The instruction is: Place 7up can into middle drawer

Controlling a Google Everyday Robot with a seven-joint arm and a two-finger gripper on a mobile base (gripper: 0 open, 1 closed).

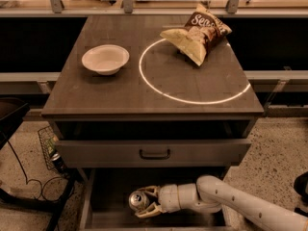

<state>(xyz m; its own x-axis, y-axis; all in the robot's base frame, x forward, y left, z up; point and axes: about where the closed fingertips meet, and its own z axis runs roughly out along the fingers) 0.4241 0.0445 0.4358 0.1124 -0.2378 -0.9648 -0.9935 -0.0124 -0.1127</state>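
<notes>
The 7up can [137,199] is silver with its shiny top facing the camera. It lies on its side inside the pulled-out middle drawer [108,196], low over its dark bare floor. My gripper [142,202] reaches in from the right on the white arm [226,201]. Its pale fingers [150,191] are closed around the can from above and below. I cannot tell whether the can rests on the drawer floor.
Above the open drawer is a shut drawer with a grey front and black bar handle [154,153]. On the cabinet top are a white bowl [105,58] and a brown and yellow snack bag [196,34]. A wire basket [50,150] and cables lie on the floor at left.
</notes>
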